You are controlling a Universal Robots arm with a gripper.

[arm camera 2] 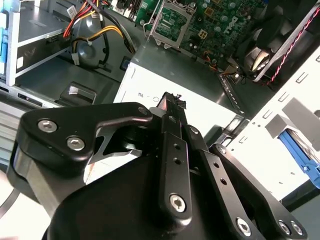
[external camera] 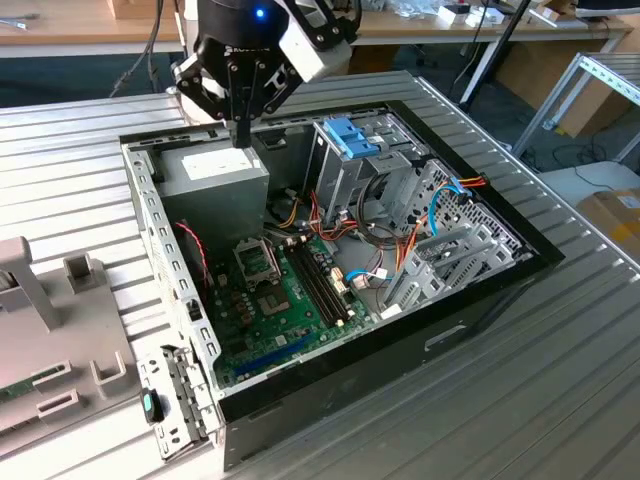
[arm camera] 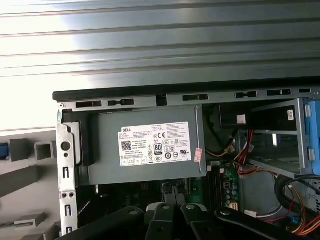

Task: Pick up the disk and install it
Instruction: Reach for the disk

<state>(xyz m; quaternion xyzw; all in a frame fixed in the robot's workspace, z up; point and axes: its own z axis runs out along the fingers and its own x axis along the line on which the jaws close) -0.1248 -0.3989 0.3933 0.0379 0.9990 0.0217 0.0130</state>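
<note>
The disk [arm camera 2: 299, 150], its blue carrier edge showing in the second wrist view, stands in the grey fixture [external camera: 40, 330] beyond the case wall, apart from the claw [external camera: 241, 135], which hangs closed and empty over the power supply [external camera: 215, 175]

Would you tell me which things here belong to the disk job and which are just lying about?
Job: gripper; drive cage; disk, probably, blue-framed.
Lying about: power supply; motherboard; cables; grey fixture.

Gripper [external camera: 241, 135] perhaps just above power supply [external camera: 215, 180]; drive cage [external camera: 350, 170] to exterior view's right.
</note>
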